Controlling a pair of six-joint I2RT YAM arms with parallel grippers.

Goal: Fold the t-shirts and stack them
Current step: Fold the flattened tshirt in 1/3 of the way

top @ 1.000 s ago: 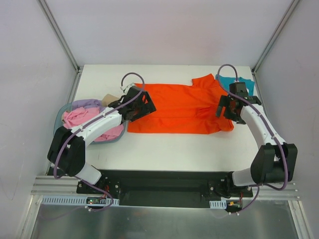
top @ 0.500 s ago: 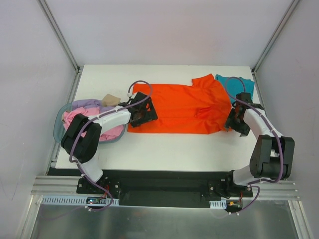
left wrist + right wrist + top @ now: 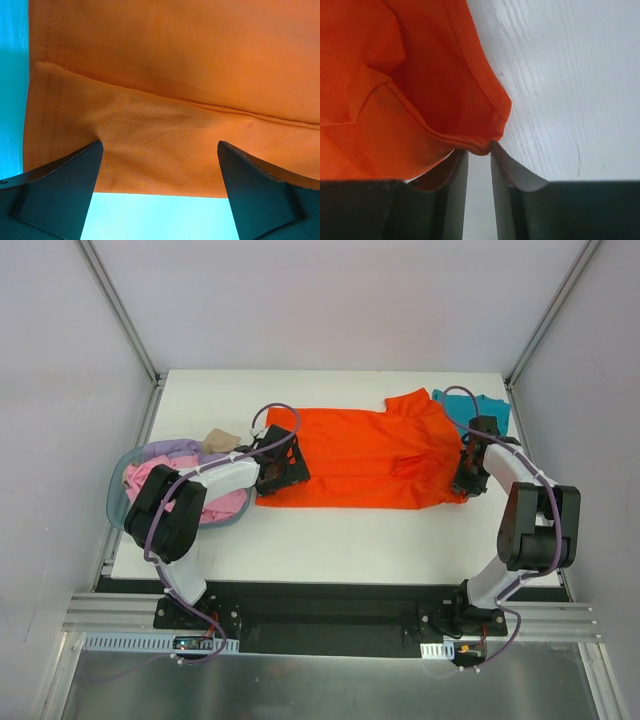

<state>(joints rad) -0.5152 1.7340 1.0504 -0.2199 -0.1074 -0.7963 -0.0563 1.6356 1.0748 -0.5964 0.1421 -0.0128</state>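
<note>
The large orange-red t-shirt [image 3: 360, 455] lies spread flat across the middle of the table. My left gripper [image 3: 278, 468] sits low over its near left corner. In the left wrist view this gripper [image 3: 159, 150] is open, its fingers [image 3: 65, 185] wide apart astride the hem of the orange-red t-shirt [image 3: 175, 75]. My right gripper [image 3: 465, 483] is at the shirt's near right corner. In the right wrist view the right gripper [image 3: 480, 149] is nearly closed, pinching a bunched ridge of the orange-red t-shirt [image 3: 395, 75] at its tips. A teal t-shirt [image 3: 490, 410] lies at the back right.
At the left table edge a translucent blue basket [image 3: 115, 502] holds a pink shirt [image 3: 160, 475] and a lavender one [image 3: 175, 450]. A tan one [image 3: 222, 438] lies beside it. White booth walls stand close on three sides.
My right gripper dropped to the shirt's near right corner and its jaws closed on the cloth there. My left gripper shifted a little nearer the left hem, still open.
</note>
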